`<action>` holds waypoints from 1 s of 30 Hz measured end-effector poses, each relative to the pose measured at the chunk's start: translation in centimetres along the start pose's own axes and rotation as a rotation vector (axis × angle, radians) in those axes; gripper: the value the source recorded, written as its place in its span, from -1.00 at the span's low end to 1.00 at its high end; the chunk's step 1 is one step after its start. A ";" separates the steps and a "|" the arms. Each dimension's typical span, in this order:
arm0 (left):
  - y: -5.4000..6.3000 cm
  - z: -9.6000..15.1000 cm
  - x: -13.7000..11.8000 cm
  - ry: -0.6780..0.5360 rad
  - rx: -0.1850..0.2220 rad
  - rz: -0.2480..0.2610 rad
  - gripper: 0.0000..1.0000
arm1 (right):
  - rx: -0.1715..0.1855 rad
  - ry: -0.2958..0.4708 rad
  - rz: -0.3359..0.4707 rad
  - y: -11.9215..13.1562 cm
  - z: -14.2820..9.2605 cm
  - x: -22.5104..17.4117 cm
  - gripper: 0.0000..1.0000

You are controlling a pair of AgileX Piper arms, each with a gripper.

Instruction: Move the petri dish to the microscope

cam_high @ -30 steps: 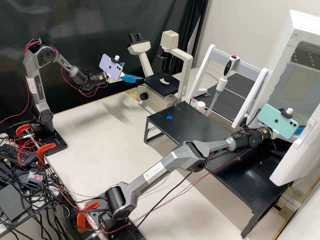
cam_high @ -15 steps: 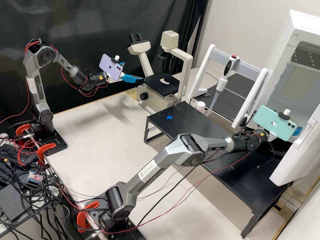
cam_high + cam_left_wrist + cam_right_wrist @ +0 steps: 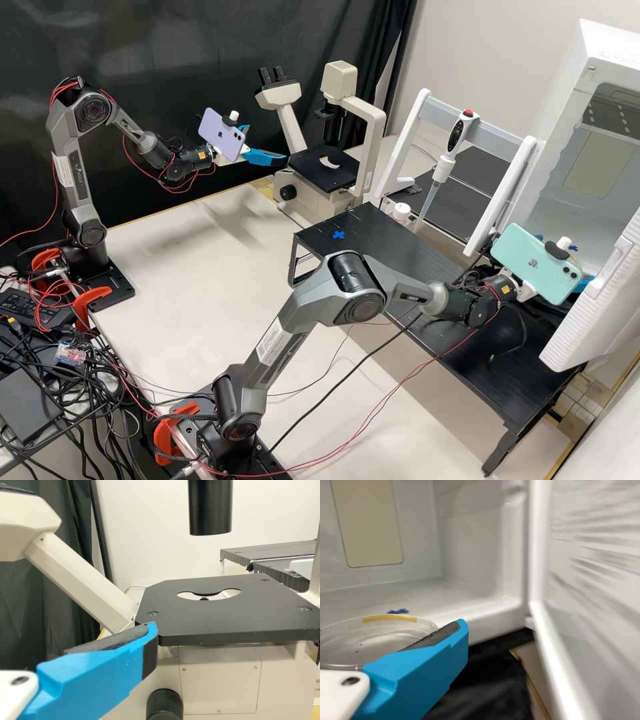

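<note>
Petri dish (image 3: pixel 377 645), clear with a yellow strip (image 3: pixel 390 618) on its rim, is pinched by the right tool (image 3: pixel 585 283) at the open front of the white cabinet (image 3: pixel 610 63); its side lies against the dark pad (image 3: pixel 436 636) of a blue finger.

At the far left of the high view, cables (image 3: pixel 63 380) lie tangled beside the orange-red clamps (image 3: pixel 92 308). The left arm (image 3: pixel 80 187) rises from the worktop (image 3: pixel 193 260) and bends over in the upper left, a lilac phone (image 3: pixel 222 135) mounted near its end. The left tool (image 3: pixel 265 143) is shut, its blue fingers with nothing between them, near the microscope (image 3: pixel 363 123), whose black stage (image 3: pixel 313 175) has a rounded cut-out.

Right of the microscope, in the middle of the frame, a low black stand (image 3: pixel 393 247) with a blue cross (image 3: pixel 339 235) slopes down toward the lower right. Behind it are a white-capped bottle (image 3: pixel 401 212) and an upright pipette (image 3: pixel 443 167) on a white frame (image 3: pixel 500 137).

From the lower middle, the right arm (image 3: pixel 287 347) stretches over the stand to the right side, carrying a mint phone (image 3: pixel 537 265). The cabinet and its swung-open door (image 3: pixel 597 313) take up the right edge. Inside the cabinet, the right wrist view shows a blue mark (image 3: pixel 398 611) just past the dish.
</note>
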 end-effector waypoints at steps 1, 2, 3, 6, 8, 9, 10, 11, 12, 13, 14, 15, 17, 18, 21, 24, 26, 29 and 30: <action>0.0 0.0 0.0 0.000 0.000 0.000 1.00 | -0.003 -0.004 0.009 0.2 0.2 -0.7 -1.00; 0.0 0.0 0.0 0.000 0.000 0.000 1.00 | 0.005 -0.007 0.016 0.3 0.3 -1.6 -1.00; 0.0 0.0 0.0 0.000 0.000 0.000 1.00 | 0.011 -0.011 0.019 0.3 0.5 -2.1 -1.00; 0.0 0.0 0.0 0.000 0.000 0.000 1.00 | 0.030 0.021 0.048 0.6 0.0 -4.6 -1.00; 0.0 0.0 0.0 0.000 0.000 0.000 1.00 | 0.035 0.062 0.061 0.6 -0.9 -6.7 -1.00; 0.0 0.0 0.0 0.000 0.000 0.000 1.00 | 0.037 0.078 0.065 0.5 -1.3 -7.7 -1.00; 0.0 0.0 0.0 0.000 0.000 0.000 1.00 | 0.039 0.107 0.072 0.4 -2.0 -8.7 -1.00; 0.0 0.0 0.0 0.000 0.000 0.000 1.00 | 0.041 0.121 0.073 0.2 -2.3 -9.3 -1.00; 0.0 0.0 0.0 0.000 0.000 0.000 1.00 | 0.044 0.148 0.071 -0.1 -3.1 -10.5 -1.00; 0.0 0.0 0.0 0.000 0.000 0.000 1.00 | 0.046 0.169 0.069 -0.4 -3.7 -11.3 -1.00; 0.0 0.0 0.0 0.000 0.000 0.000 1.00 | 0.049 0.190 0.062 -0.8 -4.3 -12.0 -1.00; 0.0 0.0 0.0 0.000 0.000 0.000 1.00 | 0.054 0.222 0.049 -1.5 -5.3 -13.0 -1.00; 0.0 0.0 0.0 0.000 0.000 0.000 1.00 | 0.060 0.270 0.020 -2.5 -6.6 -14.4 -1.00; 0.0 0.0 0.0 0.000 0.000 0.000 1.00 | 0.062 0.297 -0.012 -3.5 -7.4 -15.2 -1.00; 0.0 0.0 0.0 0.000 0.000 0.000 1.00 | 0.063 0.374 -0.090 -5.5 -9.7 -17.0 -1.00; 0.0 0.0 0.0 0.000 0.000 0.000 1.00 | 0.071 0.451 -0.161 -7.4 -11.9 -18.3 -1.00; 0.0 0.0 0.0 0.000 0.000 0.000 1.00 | 0.056 0.487 -0.188 -8.4 -13.1 -18.8 -1.00; 0.0 0.0 0.0 0.000 0.000 0.000 1.00 | 0.036 0.539 -0.237 -10.1 -14.9 -19.6 -1.00; 0.0 0.0 0.0 0.000 0.000 0.000 1.00 | 0.031 0.549 -0.253 -10.6 -15.4 -19.8 -1.00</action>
